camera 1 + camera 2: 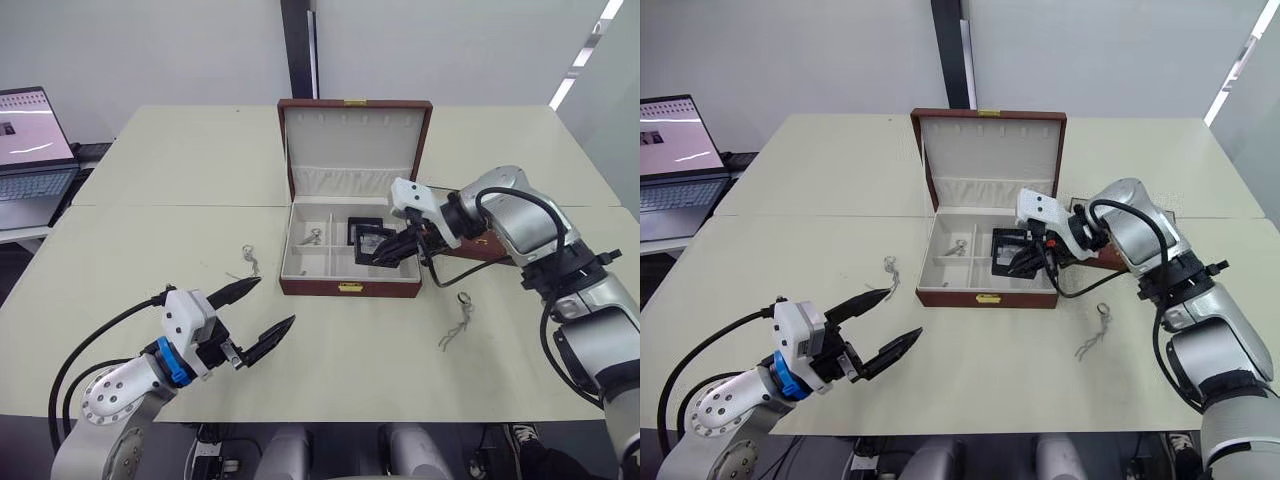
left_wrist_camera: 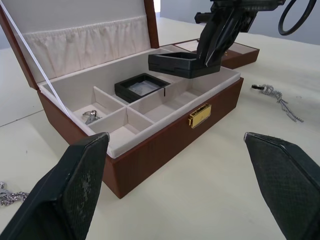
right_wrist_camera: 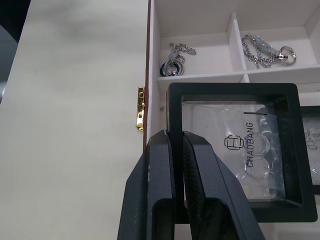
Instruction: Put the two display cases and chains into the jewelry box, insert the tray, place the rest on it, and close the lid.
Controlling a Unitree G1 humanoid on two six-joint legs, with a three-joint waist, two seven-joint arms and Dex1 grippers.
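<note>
The right arm reaches forward and inward, its gripper (image 1: 392, 252) pointing down with jaws clamped on the edge of a case (image 2: 184, 64). The left arm is bent low and near, its gripper (image 1: 258, 312) level, jaws spread wide and holding nothing.

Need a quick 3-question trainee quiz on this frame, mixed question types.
1. True or false: the right end effector holds a display case over the open jewelry box.
2. Where is the other display case? A) on the table B) inside the box C) on the laptop
3. Fill in: the left end effector is ____, holding nothing.

Key: 1 true; 2 B; 3 open. Two chains lie on the table, either side of the box.
</note>
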